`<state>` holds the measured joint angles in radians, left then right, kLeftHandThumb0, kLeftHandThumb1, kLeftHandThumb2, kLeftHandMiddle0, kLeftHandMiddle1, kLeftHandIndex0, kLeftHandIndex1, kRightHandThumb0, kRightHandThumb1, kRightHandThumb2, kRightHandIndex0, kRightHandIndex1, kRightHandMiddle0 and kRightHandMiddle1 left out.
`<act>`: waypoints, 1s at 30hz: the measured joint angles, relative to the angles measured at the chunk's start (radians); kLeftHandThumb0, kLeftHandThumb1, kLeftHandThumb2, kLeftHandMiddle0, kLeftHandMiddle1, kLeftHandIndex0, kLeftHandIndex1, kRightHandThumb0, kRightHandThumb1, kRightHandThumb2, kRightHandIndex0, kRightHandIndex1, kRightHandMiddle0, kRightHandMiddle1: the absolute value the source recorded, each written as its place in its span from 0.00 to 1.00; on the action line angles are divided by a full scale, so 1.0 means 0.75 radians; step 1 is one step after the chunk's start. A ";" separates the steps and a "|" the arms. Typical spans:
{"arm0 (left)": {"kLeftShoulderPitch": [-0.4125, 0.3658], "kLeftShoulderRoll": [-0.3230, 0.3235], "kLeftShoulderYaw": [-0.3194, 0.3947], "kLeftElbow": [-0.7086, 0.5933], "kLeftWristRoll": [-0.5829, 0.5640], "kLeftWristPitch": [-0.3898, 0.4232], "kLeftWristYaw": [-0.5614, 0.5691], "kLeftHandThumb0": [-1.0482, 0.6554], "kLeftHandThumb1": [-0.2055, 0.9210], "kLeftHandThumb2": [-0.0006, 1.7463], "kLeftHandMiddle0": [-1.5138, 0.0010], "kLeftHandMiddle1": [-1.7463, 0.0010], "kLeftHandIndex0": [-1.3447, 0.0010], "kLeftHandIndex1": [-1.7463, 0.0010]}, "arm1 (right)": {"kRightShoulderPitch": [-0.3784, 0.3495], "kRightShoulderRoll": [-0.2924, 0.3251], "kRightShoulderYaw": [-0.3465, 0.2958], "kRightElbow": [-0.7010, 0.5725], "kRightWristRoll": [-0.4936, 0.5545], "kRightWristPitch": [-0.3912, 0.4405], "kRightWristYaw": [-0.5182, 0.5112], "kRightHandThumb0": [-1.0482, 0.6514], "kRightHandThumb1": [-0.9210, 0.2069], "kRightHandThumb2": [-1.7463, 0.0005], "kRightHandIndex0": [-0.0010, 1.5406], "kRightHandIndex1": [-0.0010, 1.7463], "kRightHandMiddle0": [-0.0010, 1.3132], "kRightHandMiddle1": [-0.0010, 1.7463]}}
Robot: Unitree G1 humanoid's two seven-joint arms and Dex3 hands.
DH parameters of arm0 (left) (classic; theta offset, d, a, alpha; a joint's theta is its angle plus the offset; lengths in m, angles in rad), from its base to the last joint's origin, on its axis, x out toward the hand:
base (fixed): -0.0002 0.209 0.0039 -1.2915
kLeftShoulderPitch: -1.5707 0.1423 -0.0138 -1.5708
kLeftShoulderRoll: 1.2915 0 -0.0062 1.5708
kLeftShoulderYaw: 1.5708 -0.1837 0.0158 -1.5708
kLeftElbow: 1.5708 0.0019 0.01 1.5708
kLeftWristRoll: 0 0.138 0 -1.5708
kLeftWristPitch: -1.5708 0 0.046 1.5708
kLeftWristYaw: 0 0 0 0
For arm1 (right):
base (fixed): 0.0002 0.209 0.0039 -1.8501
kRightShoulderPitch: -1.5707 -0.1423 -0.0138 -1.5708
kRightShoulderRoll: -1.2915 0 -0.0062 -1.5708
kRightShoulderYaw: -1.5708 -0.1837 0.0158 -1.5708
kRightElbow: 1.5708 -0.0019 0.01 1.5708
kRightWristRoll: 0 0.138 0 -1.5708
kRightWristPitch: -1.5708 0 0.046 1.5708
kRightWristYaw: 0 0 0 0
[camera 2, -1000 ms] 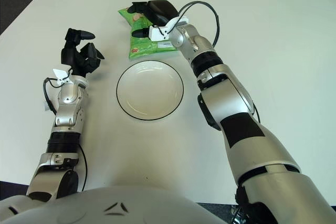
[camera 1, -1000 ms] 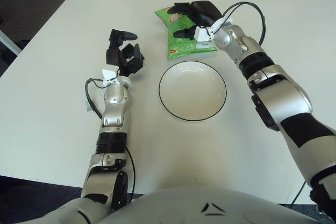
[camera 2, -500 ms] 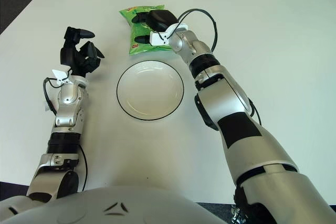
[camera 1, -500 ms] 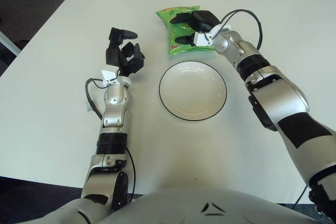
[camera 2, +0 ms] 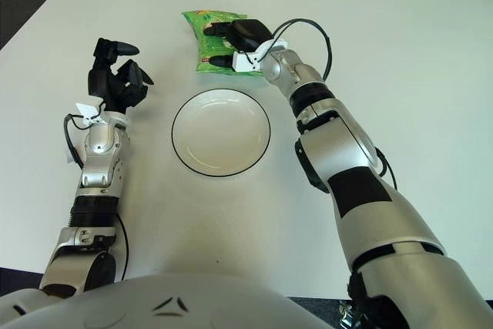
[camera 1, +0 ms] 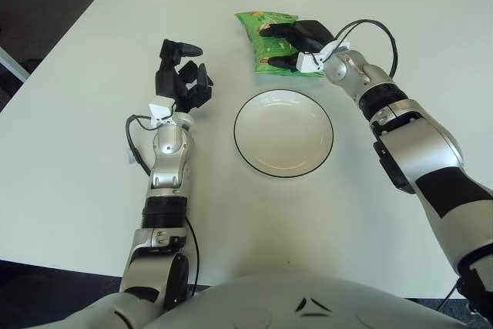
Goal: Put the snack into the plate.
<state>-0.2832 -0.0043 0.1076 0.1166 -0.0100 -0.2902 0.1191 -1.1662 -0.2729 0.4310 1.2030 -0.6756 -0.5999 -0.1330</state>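
Lying on the white table point(camera 1: 69, 152) just beyond the black-rimmed white round plate point(camera 1: 283, 132), the green crinkled snack bag point(camera 1: 266, 41) is showing no print you can read. Your right hand point(camera 1: 296, 42) is spread over it; your left hand point(camera 1: 181, 77) is hovering curled, left of the plate.

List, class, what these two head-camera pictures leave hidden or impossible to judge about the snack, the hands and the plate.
1. The right part of the green snack bag: covered by the right hand in both views.
2. Print on the bag: too small to read.
3. Whether the bag is lifted or lies on the table: cannot tell.
4. The left hand, left of the plate: its palm faces away.
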 measured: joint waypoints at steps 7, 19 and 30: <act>0.002 0.000 0.000 -0.001 -0.008 0.000 -0.003 0.40 0.82 0.45 0.44 0.00 0.76 0.00 | 0.062 -0.105 -0.007 -0.070 0.010 -0.070 0.013 0.28 0.00 0.52 0.40 0.00 0.42 0.06; 0.004 0.003 0.002 0.001 -0.022 0.000 -0.005 0.40 0.82 0.45 0.44 0.00 0.76 0.00 | 0.232 -0.307 -0.062 -0.355 0.089 -0.082 0.133 0.28 0.00 0.51 0.39 0.00 0.41 0.05; 0.008 0.009 0.011 0.006 -0.018 0.032 -0.005 0.39 0.81 0.46 0.46 0.00 0.75 0.00 | 0.471 -0.479 -0.142 -0.782 0.100 0.030 0.274 0.28 0.00 0.50 0.38 0.00 0.41 0.04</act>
<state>-0.2773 0.0026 0.1159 0.1209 -0.0238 -0.2665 0.1157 -0.8126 -0.6318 0.3247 0.6163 -0.6004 -0.5775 0.0723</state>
